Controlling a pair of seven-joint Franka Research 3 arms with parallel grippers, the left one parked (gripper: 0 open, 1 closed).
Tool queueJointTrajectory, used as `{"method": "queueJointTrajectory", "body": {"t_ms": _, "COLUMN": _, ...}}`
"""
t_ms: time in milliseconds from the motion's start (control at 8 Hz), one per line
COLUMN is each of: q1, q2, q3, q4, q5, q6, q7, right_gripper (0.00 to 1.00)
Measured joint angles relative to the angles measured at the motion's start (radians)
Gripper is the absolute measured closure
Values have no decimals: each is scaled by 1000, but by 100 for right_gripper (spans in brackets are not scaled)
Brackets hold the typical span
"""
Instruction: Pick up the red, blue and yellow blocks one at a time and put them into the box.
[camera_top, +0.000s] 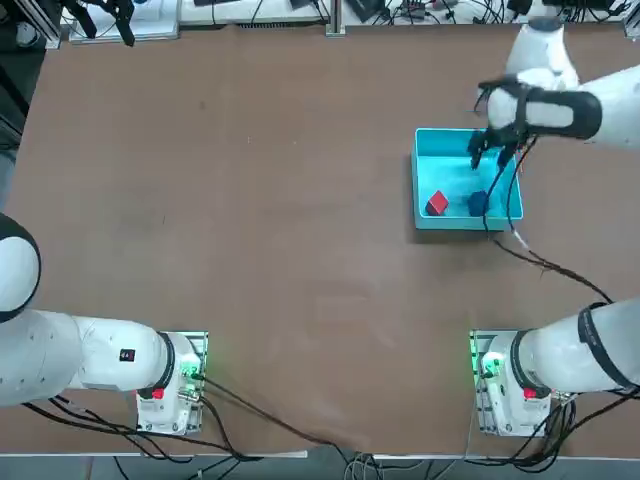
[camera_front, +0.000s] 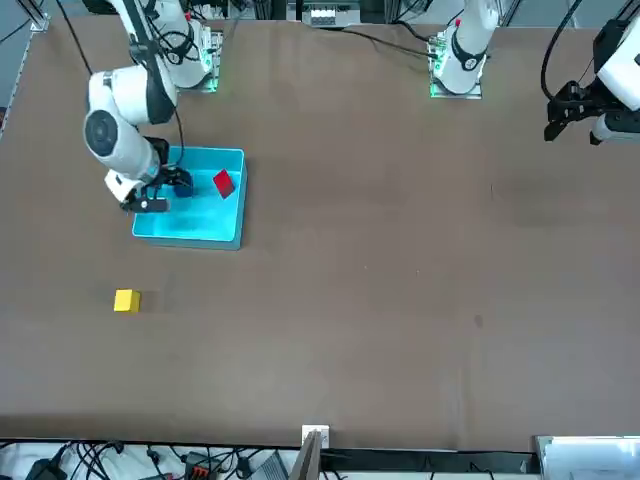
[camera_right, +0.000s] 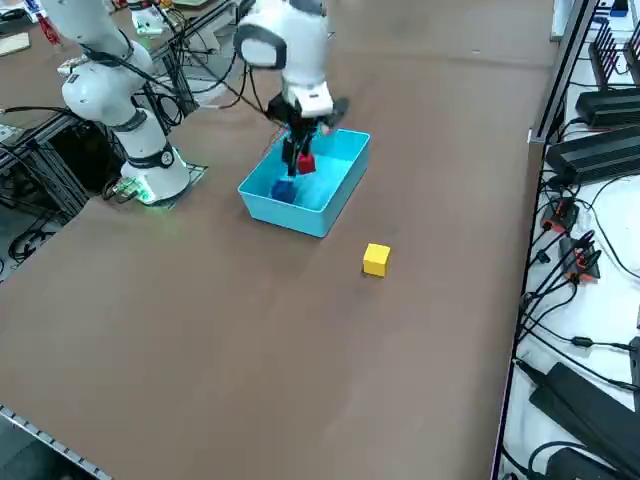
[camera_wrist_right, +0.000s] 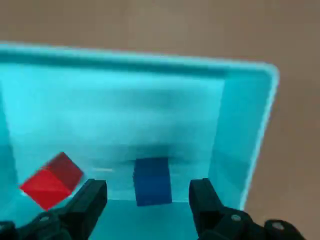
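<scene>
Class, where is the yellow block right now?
In the front view, the yellow block sits on the table outside the box, towards the camera from its left corner.

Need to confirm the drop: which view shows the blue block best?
The right wrist view: blue block sits unobstructed on the box floor. Top view shows it partly; front view partly hides it behind the open right gripper; side view shows it mostly clear.

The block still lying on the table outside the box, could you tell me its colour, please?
Yellow; the block shows best in the right side view.
</scene>
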Motion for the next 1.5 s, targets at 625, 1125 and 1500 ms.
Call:
{"method": "queueJointTrajectory", "body": {"t_ms": 625, "q1": -120, "q2": 324, "q3": -13, "q4": 529, "q5": 0, "q6": -72, "q7": -34, "right_gripper": 0}}
{"method": "queueJointTrajectory", "body": {"t_ms": 1125, "q1": -182, "q2": 553, "q3": -12, "q4": 707, "q5": 0, "q6": -31, "q7": -100, "right_gripper": 0}}
{"method": "queueJointTrajectory", "body": {"t_ms": 1500, "q1": -204, "q2": 614, "q3": -13, "q4": 719, "q5": 0, "q6": 55, "q7": -243, "right_gripper": 0}}
